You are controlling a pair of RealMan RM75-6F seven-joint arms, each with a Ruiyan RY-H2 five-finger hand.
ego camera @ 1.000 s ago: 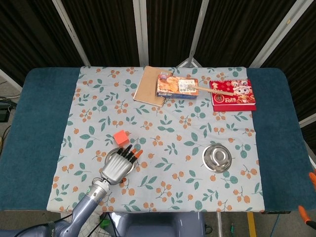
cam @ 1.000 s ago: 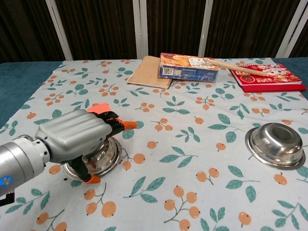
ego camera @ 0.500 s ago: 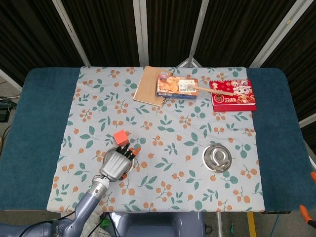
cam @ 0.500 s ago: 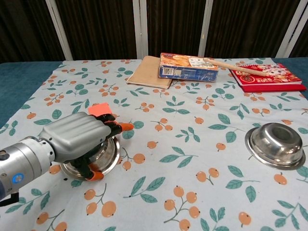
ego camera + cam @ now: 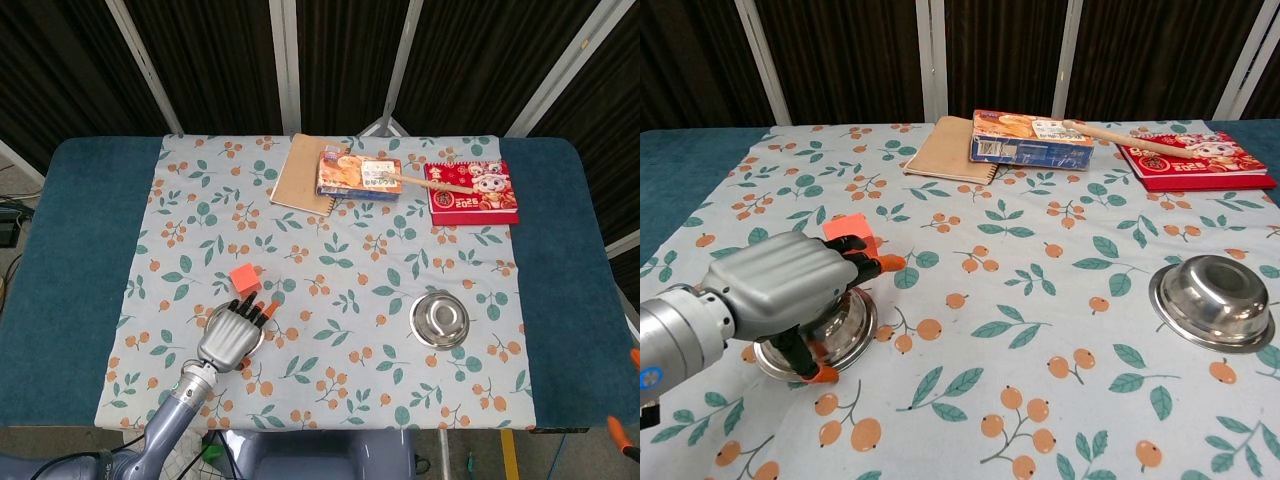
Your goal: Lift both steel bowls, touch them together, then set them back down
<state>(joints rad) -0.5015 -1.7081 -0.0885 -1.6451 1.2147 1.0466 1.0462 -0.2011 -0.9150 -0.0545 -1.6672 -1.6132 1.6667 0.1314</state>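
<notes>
The left steel bowl [image 5: 840, 328] sits on the floral cloth at the near left, mostly covered by my left hand [image 5: 790, 283]. The hand grips it: the thumb hooks the near rim and the orange-tipped fingers [image 5: 883, 264] reach over the far rim. In the head view the same hand [image 5: 230, 335] hides most of the bowl [image 5: 212, 322]. The right steel bowl [image 5: 1212, 298] [image 5: 440, 319] stands alone and upside down at the near right. Of my right hand only two orange fingertips [image 5: 634, 360] show at the head view's right edge, wide apart, off the table and holding nothing.
An orange-red cube [image 5: 245, 277] lies just beyond the left bowl. At the back are a brown notebook [image 5: 303, 172], a food box [image 5: 360, 175] with a wooden stick [image 5: 430, 183] across it, and a red calendar [image 5: 472, 192]. Blue table [image 5: 70, 260] frames the cloth.
My left hand is still over the left bowl, and hand and bowl have shifted slightly to the left. The right bowl has not moved.
</notes>
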